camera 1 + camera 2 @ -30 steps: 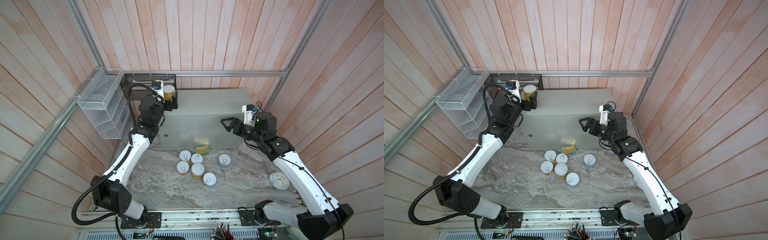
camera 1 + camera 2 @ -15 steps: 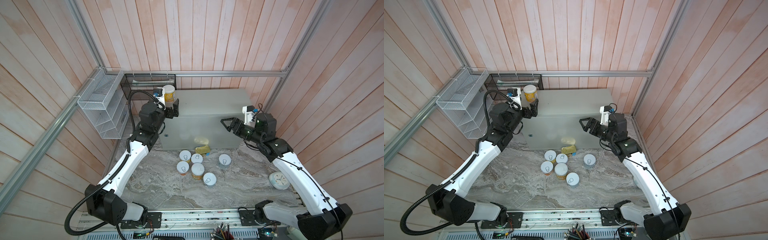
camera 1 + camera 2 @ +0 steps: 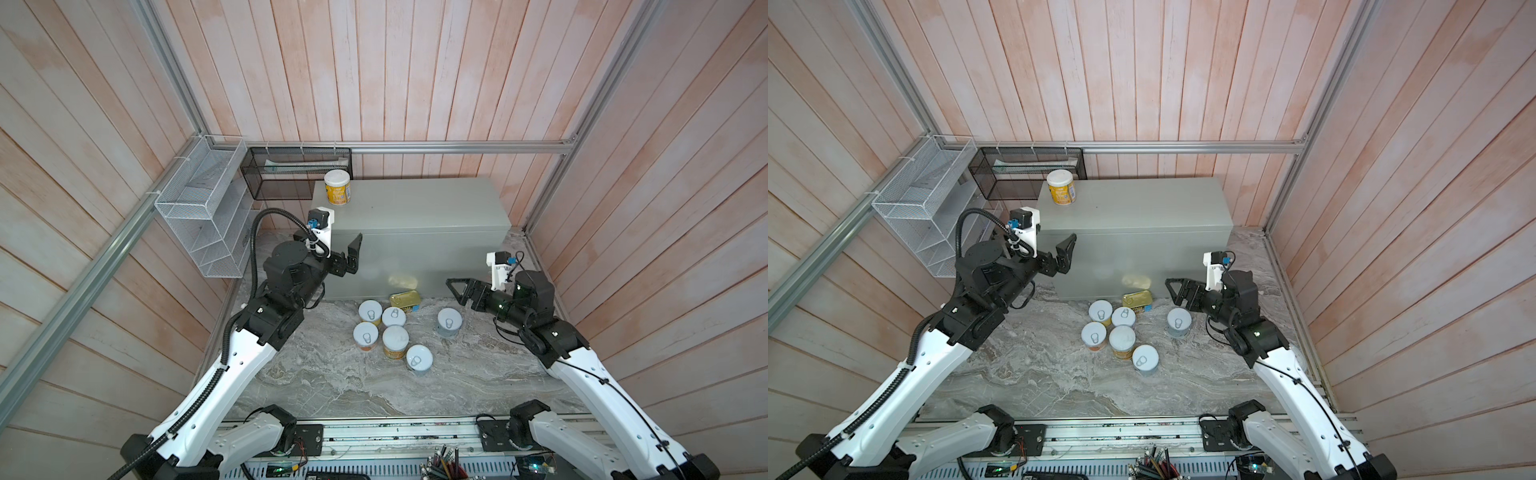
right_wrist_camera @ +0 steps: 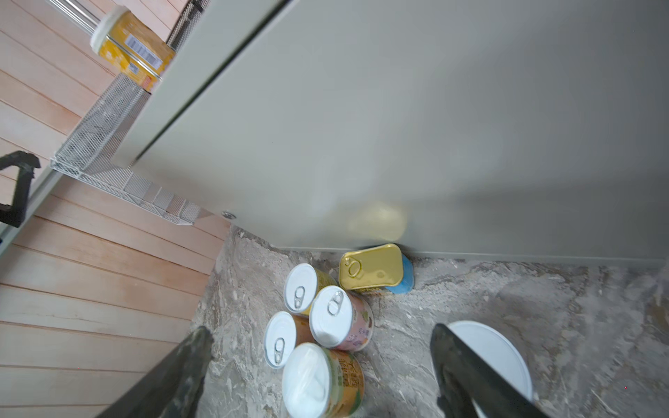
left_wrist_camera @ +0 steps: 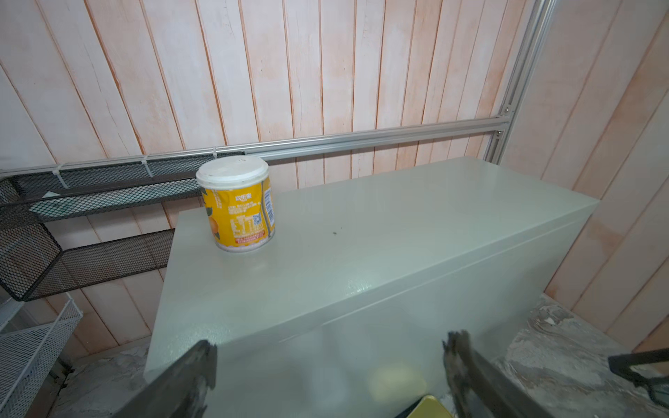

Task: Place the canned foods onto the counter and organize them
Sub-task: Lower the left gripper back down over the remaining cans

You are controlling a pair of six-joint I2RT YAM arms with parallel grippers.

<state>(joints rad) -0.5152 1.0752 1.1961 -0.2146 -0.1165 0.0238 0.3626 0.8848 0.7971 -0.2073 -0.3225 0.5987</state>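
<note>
left end effector (image 5: 331, 342) backed off, released | yellow can (image 3: 337, 188) on counter (image 3: 415, 208) | right end effector (image 3: 456, 291) released, empty

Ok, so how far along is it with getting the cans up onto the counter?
Done: one yellow-labelled can stands upright at the far left corner of the counter. In hand: nothing; the left gripper and right gripper are both open and empty. Left: six round cans and the gold-topped tin sit on the marble surface in front of the counter, waiting to be lifted and arranged.
</note>
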